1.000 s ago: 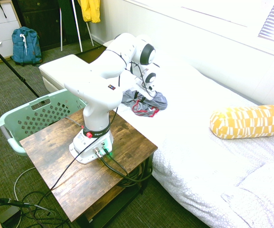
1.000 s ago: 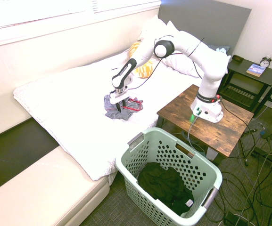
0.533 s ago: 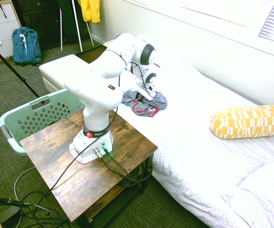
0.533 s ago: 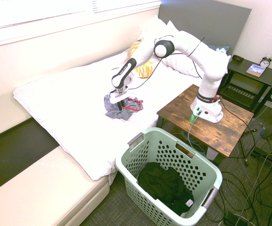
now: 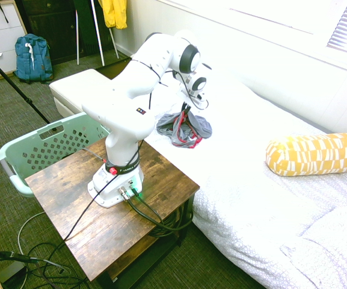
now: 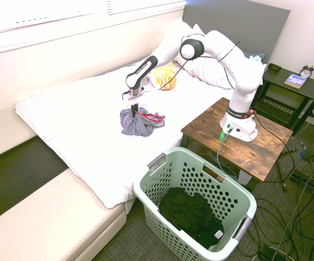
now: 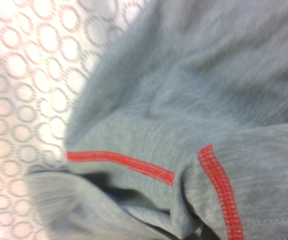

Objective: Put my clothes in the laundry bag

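The clothes (image 6: pixel 139 124), a small grey garment with red trim, lie on the white bed near its edge, with a peak of fabric pulled upward. My gripper (image 6: pixel 135 106) hangs just above them, shut on that peak; from the other side the gripper (image 5: pixel 185 112) pinches the clothes (image 5: pixel 186 130) too. Close up, grey fabric with red stitching (image 7: pixel 183 125) fills the wrist view over the patterned bedspread. The laundry bag (image 6: pixel 185 177), a mint-green perforated basket, stands on the floor in front of the bed with a dark garment (image 6: pixel 191 214) inside. In the first exterior view the laundry bag (image 5: pixel 47 146) sits behind the wooden table.
A wooden table (image 5: pixel 71 180) holds the arm's base beside the bed. A yellow patterned pillow (image 5: pixel 314 153) lies farther up the bed. A cream bench (image 6: pixel 53 223) runs along the foot. A blue backpack (image 5: pixel 32 57) and a hanging yellow garment (image 5: pixel 114 12) are across the room.
The gripper has shut on the grey garment and risen, drawing part of the fabric up off the bed. The arm's elbow has lifted with it.
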Controlling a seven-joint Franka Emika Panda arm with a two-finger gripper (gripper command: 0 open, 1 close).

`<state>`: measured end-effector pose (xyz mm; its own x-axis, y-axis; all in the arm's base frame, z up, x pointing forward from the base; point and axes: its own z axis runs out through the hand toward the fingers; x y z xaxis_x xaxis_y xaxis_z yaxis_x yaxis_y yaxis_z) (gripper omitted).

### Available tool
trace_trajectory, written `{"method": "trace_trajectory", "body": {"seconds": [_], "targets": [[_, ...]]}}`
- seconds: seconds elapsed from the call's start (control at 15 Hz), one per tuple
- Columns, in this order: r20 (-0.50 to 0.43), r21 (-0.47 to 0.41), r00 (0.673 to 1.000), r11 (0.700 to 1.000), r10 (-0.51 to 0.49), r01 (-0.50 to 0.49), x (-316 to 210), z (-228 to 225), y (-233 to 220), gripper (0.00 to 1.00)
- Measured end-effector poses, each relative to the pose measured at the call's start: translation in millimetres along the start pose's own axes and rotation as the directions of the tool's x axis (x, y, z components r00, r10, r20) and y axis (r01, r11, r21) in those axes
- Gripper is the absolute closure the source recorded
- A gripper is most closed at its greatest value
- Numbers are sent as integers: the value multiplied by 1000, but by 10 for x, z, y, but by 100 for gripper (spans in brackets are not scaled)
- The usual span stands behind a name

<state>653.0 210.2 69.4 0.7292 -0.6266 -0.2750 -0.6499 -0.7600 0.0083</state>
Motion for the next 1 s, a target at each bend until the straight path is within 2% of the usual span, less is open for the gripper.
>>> {"method": "trace_trajectory", "body": {"seconds": [0.2,0.47,0.73,1.0], "targets": [[-43,59,998,997,-51,54,-342,-991,-197,100],[-78,121,980,974,-184,192,-1357,-2237,-399,100],[-100,112,930,924,-355,365,-2641,-2962,-256,100],[-109,35,855,858,-507,513,-4086,-3300,205,100]]}}
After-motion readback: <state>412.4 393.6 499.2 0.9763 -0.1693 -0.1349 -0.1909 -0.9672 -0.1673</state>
